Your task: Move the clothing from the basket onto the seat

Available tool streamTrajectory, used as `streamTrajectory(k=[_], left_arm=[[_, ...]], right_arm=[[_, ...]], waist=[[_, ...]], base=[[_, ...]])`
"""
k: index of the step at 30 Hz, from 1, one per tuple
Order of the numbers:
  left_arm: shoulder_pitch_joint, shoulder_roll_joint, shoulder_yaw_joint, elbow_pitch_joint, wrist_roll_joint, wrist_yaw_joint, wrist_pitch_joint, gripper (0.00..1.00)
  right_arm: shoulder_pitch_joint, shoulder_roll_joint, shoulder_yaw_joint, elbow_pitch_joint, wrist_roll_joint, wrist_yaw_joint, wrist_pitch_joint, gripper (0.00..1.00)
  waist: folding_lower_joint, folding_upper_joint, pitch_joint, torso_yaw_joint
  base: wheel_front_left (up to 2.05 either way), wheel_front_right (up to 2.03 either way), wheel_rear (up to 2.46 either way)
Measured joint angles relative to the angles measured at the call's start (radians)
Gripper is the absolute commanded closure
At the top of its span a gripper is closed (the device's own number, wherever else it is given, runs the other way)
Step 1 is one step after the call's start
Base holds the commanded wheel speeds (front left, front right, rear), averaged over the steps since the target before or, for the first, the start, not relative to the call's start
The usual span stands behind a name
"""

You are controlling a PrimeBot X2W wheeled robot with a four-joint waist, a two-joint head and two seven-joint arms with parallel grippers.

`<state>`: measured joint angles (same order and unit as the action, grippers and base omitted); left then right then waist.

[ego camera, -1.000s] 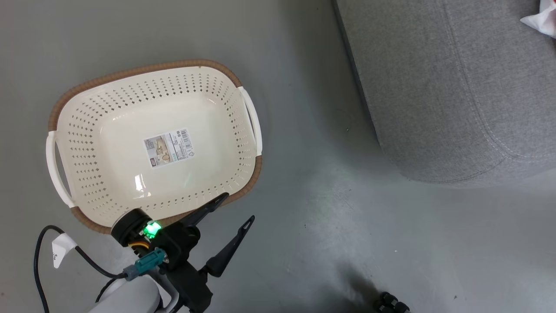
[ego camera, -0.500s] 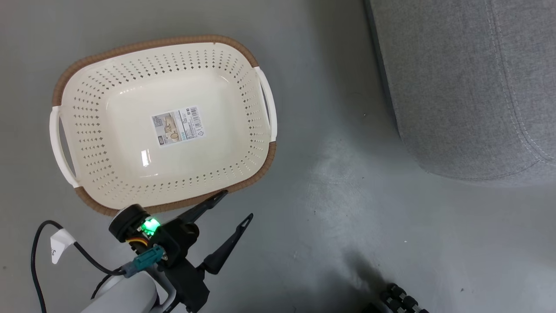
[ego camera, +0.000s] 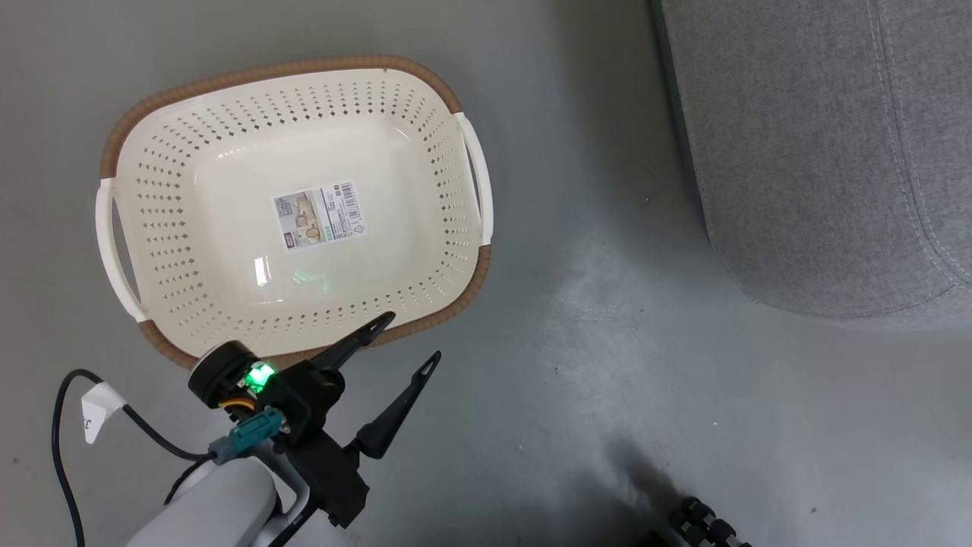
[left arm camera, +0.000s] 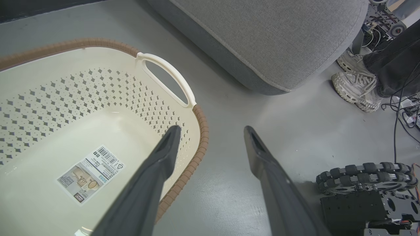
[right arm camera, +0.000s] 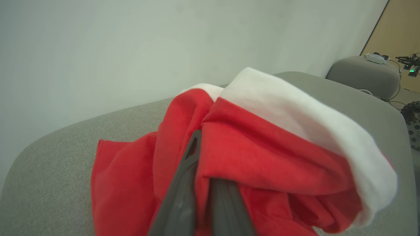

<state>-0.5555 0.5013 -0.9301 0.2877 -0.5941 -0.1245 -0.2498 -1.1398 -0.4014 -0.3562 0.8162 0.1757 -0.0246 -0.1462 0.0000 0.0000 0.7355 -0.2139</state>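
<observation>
Smooth grey floor [ego camera: 577,425]; plain pale wall [right arm camera: 98,49]

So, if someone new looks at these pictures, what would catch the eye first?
The bright red clothing with white trim stands out most, pinched in the shut right gripper in front of the grey seat, in the right wrist view. Next comes the big cream basket on the floor left of the seat, bare inside but for a paper label, with the open left gripper at its near rim.
</observation>
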Motion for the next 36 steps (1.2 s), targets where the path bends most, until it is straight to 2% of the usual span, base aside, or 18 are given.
streamTrajectory(k=[1, 7, 17, 24, 30, 36], left_arm=[[0.000, 0.000, 0.000, 0.000, 0.000, 0.000, 0.000, 0.00], [0.000, -0.026, -0.002, 0.019, -0.008, 0.000, 0.000, 0.00], [0.002, -0.085, 0.034, 0.066, -0.040, 0.000, 0.000, 0.00], [0.012, -0.118, 0.103, 0.116, -0.086, 0.000, 0.000, 0.00], [0.022, -0.154, 0.172, 0.163, -0.109, 0.000, 0.000, 0.00], [0.040, -0.187, 0.245, 0.224, -0.141, 0.003, 0.000, 0.00]], right_arm=[[0.000, 0.000, 0.000, 0.000, 0.000, 0.000, 0.000, 0.00], [0.029, 0.041, 0.050, -0.002, -0.028, 0.032, -0.077, 0.00], [0.191, 0.098, 0.101, -0.026, -0.075, 0.043, -0.099, 0.00], [0.288, 0.161, 0.140, -0.080, -0.116, 0.041, -0.102, 0.00], [0.348, 0.176, 0.166, -0.118, -0.125, 0.043, -0.103, 0.00], [0.411, 0.180, 0.197, -0.140, -0.132, 0.079, -0.103, 0.00]], waist=[[0.0000, 0.0000, 0.000, 0.000], [0.0000, 0.0000, -0.033, 0.004], [0.0000, -0.0001, -0.125, 0.014], [-0.0001, 0.0000, -0.202, 0.029], [-0.0001, -0.0001, -0.270, 0.052], [-0.0002, -0.0001, -0.351, 0.095]], base=[[0.00, 0.00, 0.00], [0.00, 0.00, 0.00], [0.00, 0.00, 0.00], [0.00, 0.00, 0.00], [0.00, 0.00, 0.00], [0.00, 0.00, 0.00]])
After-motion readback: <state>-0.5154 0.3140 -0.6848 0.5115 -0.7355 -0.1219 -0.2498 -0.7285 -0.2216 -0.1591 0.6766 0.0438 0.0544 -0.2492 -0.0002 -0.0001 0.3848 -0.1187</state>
